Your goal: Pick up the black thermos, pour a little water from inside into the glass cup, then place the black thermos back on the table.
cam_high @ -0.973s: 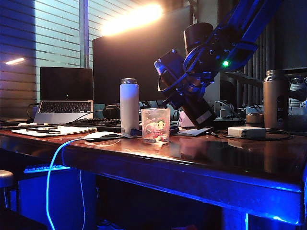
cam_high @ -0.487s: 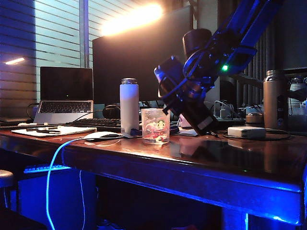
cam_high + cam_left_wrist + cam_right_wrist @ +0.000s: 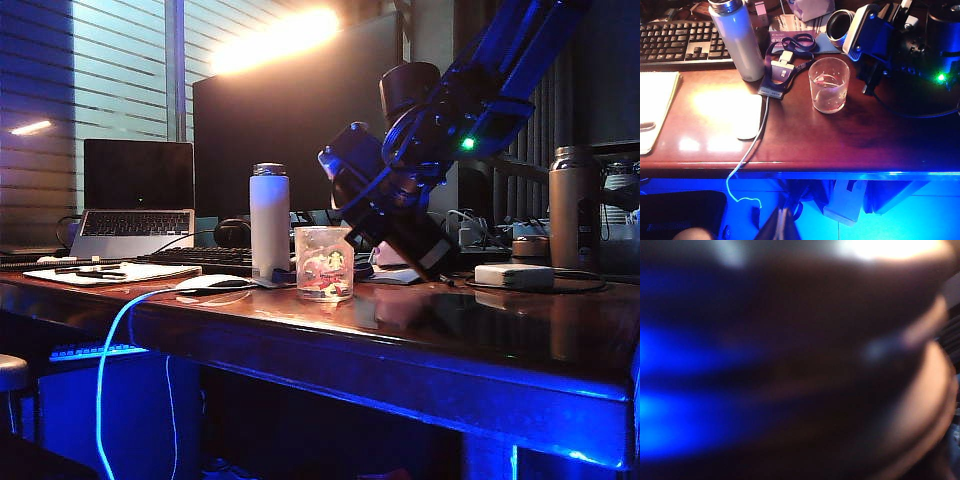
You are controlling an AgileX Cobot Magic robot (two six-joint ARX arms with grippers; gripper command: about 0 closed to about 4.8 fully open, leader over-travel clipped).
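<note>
The black thermos [image 3: 395, 215] hangs tilted over the table [image 3: 480, 330], its labelled base low to the right and its open mouth [image 3: 839, 27] up toward the glass cup. My right gripper [image 3: 385, 200] is shut on its body; the right wrist view shows only a dark blur. The glass cup [image 3: 324, 262] [image 3: 828, 84] stands upright just left of and below the mouth, apart from it. My left gripper [image 3: 782, 225] hangs shut above the table's front edge [image 3: 805, 170], holding nothing.
A white bottle [image 3: 269, 220] [image 3: 737, 40] stands close behind the cup, with a lanyard badge [image 3: 782, 75] between them. A white mouse [image 3: 748, 116], a notepad [image 3: 655, 100], a keyboard [image 3: 680, 40] and a laptop [image 3: 135, 200] lie left. A bronze bottle [image 3: 573, 208] and a white adapter [image 3: 513, 275] sit right.
The right wrist has rolled, and the thermos has tipped a little further over, its mouth sinking toward the cup. The cup and the left arm have not moved.
</note>
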